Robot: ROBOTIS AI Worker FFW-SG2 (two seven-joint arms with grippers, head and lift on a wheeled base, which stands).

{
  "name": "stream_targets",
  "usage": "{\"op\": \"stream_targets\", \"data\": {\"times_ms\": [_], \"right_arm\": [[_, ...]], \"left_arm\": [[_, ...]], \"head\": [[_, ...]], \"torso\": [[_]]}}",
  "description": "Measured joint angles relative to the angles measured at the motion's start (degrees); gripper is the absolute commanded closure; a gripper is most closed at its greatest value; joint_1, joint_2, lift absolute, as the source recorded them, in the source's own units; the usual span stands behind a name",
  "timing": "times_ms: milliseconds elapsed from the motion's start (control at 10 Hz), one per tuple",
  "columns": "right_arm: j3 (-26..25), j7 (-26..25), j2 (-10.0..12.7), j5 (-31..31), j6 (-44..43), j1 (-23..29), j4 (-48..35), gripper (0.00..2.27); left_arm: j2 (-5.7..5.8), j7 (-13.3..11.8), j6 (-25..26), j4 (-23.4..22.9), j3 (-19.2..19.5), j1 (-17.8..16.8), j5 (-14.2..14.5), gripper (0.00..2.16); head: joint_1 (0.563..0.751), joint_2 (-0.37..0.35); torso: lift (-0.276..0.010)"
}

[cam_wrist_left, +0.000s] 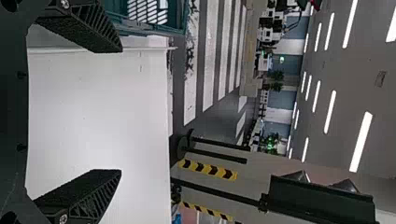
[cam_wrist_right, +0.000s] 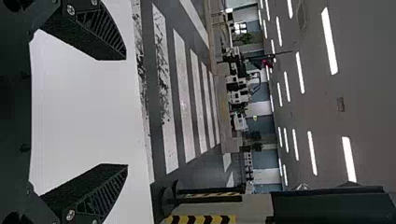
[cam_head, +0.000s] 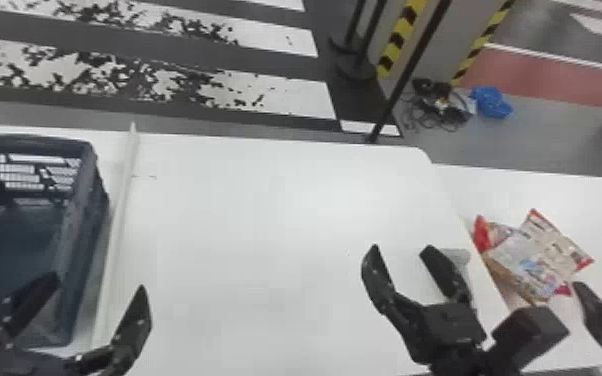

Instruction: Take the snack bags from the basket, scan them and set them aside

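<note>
We have our left gripper [cam_head: 98,281] and right gripper [cam_head: 402,248] spread wide, empty: the former by the basket's [cam_head: 81,220] right side, the latter well right; snack bags [cam_head: 535,260] lie farther right.

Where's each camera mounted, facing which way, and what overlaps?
Head view: on the head, forward and down at table, basket, snack bags; left gripper and right gripper in frame.
Left wrist view: on left wrist, out past the table to striped floor; own fingers apart.
Right wrist view: on right wrist, also outward over table and floor; own fingers apart.
Head and left wrist views share the basket.
</note>
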Motion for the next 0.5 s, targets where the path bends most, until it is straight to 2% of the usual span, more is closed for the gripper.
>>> {"op": "stream_targets", "data": {"times_ms": [200, 500], "right_arm": [[-1.0, -0.1, -1.1, -1.9, -1.7, 5.3, -2.4, 0.13], [-3.3, 0.0, -3.2, -6.0, -6.3, 11.9, -3.7, 0.13]], "left_arm": [[0.17, 0.0, -1.0, -2.9, 1.2, 3.8, 0.6, 0.07], [0.29, 0.1, -3.3, -6.6, 1.6, 10.0, -0.4, 0.07]], "head": [[0.695, -0.257], [0.695, -0.332]], "torso": [[-0.075], [-0.075]]}}
